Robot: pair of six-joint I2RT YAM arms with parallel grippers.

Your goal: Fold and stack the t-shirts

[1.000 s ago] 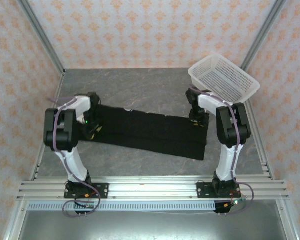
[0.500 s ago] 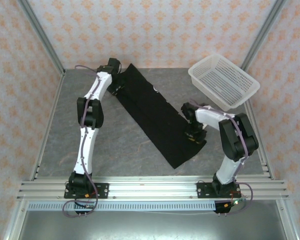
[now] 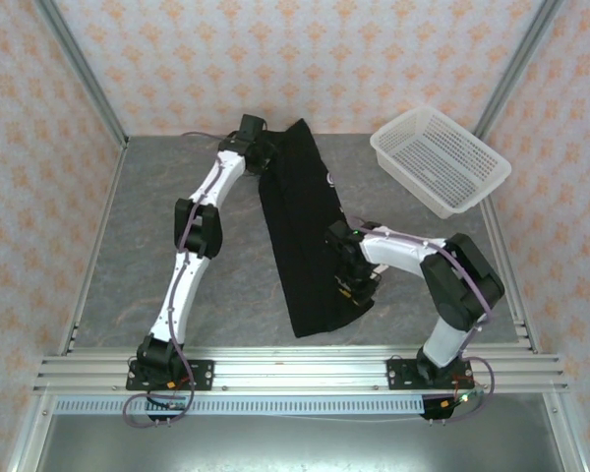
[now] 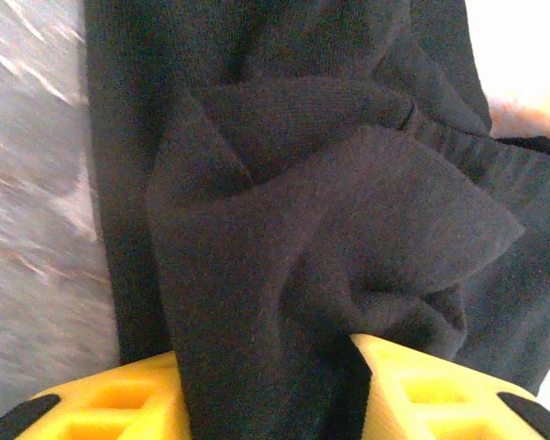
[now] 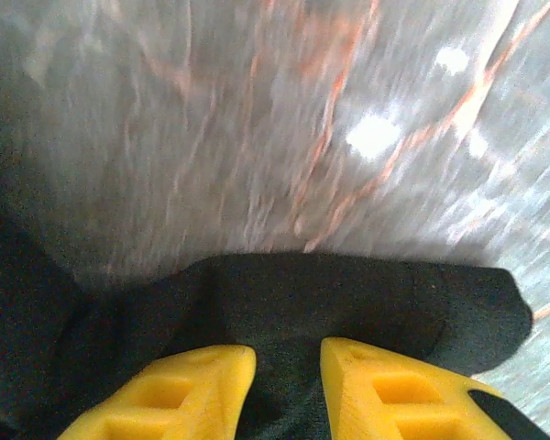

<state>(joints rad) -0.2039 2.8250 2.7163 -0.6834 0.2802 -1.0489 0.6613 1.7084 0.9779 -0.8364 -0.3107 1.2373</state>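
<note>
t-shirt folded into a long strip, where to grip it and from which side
By its short ends, coming in along its length: the t-shirt lies as a narrow band, far to near, so end pinches likely keep it flat. The left gripper is shut on the far end, the right gripper on the near right edge.

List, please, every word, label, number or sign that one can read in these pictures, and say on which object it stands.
No text can be read in these pictures.
The small white mark on the black t-shirt: too small to read, perhaps not writing at all.
The wallpaper: only a repeated ornament, no letters.
The white basket and the yellow fingers: no label visible.
</note>
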